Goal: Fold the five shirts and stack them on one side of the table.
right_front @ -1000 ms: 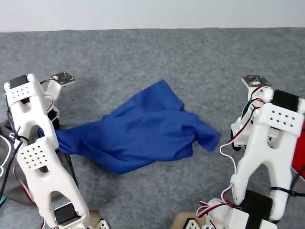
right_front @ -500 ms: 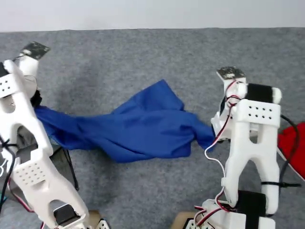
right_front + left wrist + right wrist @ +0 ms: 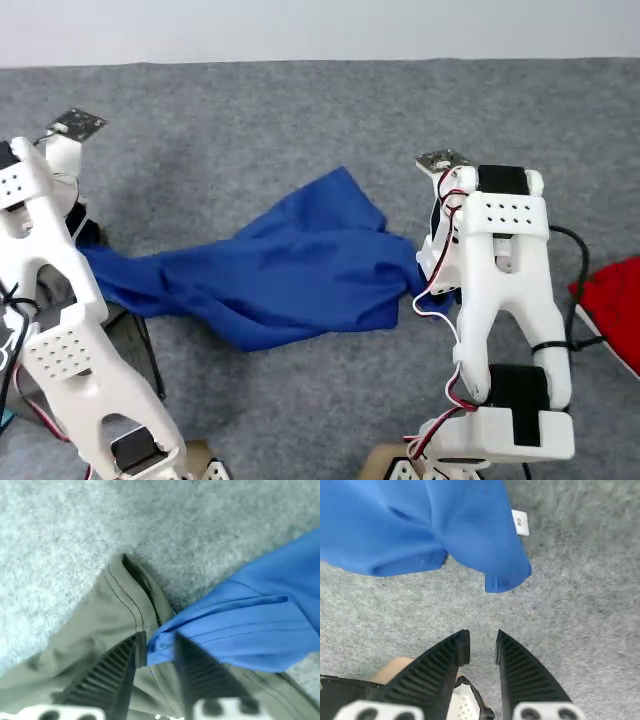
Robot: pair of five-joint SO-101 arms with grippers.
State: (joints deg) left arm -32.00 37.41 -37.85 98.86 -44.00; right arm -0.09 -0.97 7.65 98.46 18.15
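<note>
Spreading-out step on blue shirt (image 3: 290, 265), by the look of it; no fold made yet. Lies bunched across mid-frame on grey surface (image 3: 300, 110), drawn out toward left edge. Held at one corner, left-centre, by left jaws loosening on the cloth, above an olive-grey shirt (image 3: 95, 625) lying underneath. On the other side, right of centre: right jaws parted by a narrow crack, gripping nothing, hovering over bare surface near the blue sleeve hem (image 3: 505, 582), white tag (image 3: 521, 522) close by. Red shirt (image 3: 612, 298) at right edge of frame, well apart from the blue one. Next, probably: open right jaws wider, lower onto that hem, pinch, pull away from the left hold to flatten the cloth. Calls for catching the hem cleanly, not a loose fold. Risk of dragging the whole shirt if the left hold slips. Stacking not begun; most of task left.
</note>
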